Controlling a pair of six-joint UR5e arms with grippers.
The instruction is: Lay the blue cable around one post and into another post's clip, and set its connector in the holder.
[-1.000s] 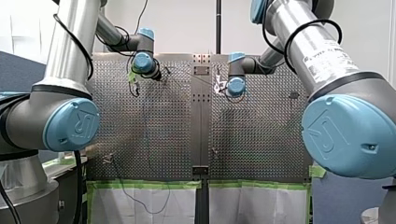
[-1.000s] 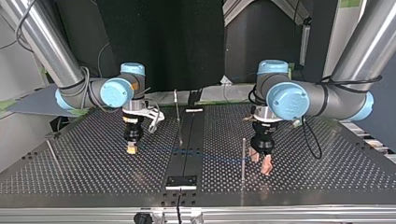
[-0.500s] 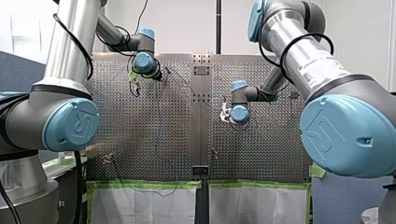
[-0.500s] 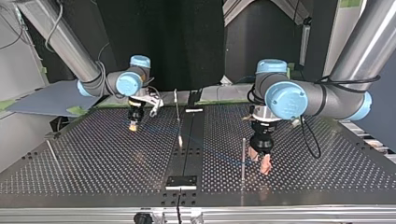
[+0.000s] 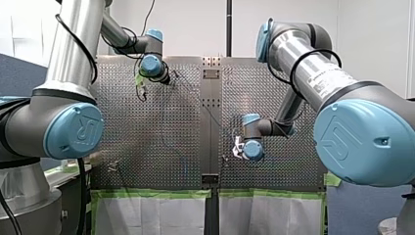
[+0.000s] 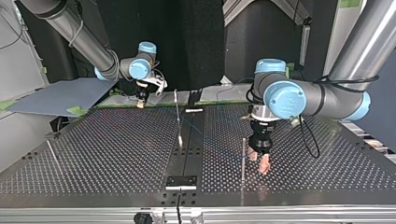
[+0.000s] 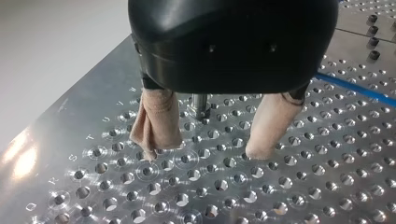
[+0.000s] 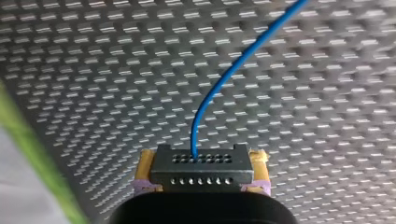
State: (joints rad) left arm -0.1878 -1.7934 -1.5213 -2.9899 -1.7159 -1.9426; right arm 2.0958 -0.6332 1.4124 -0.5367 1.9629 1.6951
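Blue cable (image 8: 219, 88) enters the connector (image 8: 201, 175), which the right gripper (image 8: 202, 164) clamps between yellow pads above the table (image 8: 93, 70). Left gripper (image 7: 204, 150) stands with beige-padded fingers spread, holding nothing, a post (image 7: 200, 103) just beyond the gap. Cable runs above the table beside it, apart.

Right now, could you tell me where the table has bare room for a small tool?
Bare: the table between the leaning rod and the middle strip. Crowded: around the upright post, my left gripper and the blue cable.
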